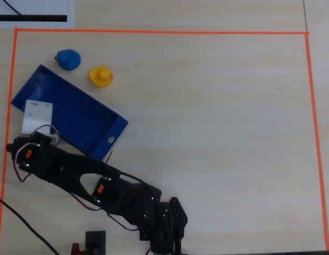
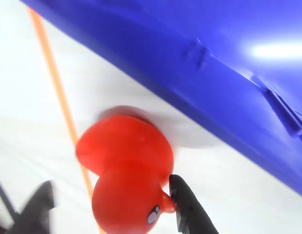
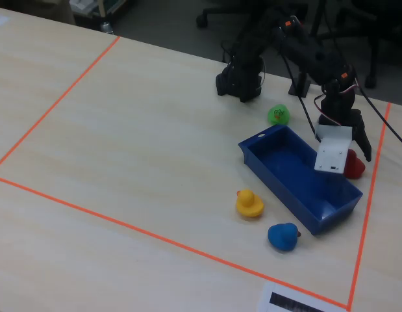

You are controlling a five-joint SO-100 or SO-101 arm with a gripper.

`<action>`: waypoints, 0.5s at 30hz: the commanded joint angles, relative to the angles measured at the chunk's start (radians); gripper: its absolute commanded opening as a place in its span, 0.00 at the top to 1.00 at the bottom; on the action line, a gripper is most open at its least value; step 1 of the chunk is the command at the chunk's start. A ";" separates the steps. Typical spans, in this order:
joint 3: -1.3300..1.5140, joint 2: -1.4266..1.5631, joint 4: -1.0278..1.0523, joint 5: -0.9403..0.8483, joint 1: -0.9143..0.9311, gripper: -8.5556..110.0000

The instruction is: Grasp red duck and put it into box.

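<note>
The red duck (image 2: 126,165) lies on the table just outside the blue box's (image 2: 190,63) long wall, just inside the orange tape line. My gripper (image 2: 110,185) is open around it. The right finger (image 2: 187,209) touches the duck's beak. The blurred left finger (image 2: 38,209) stands apart from the duck. In the fixed view the duck (image 3: 354,168) peeks out under the gripper (image 3: 356,156) at the far side of the box (image 3: 285,162). In the overhead view the duck is hidden under the gripper (image 1: 14,146), beside the box (image 1: 74,114).
A yellow duck (image 1: 101,76) and a blue duck (image 1: 68,59) sit beyond the box's other long side. A green duck (image 3: 278,115) sits near the arm's base. Orange tape (image 2: 53,73) marks the work area's edge close by the gripper.
</note>
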 commanded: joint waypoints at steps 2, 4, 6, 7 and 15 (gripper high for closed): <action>-0.048 -0.005 -0.014 0.003 0.011 0.85; -0.037 -0.005 -0.017 0.003 0.012 0.93; -0.028 0.002 -0.017 -0.002 0.015 0.93; -0.026 0.003 -0.015 -0.002 0.017 0.93; -0.141 0.179 0.219 -0.002 0.080 0.93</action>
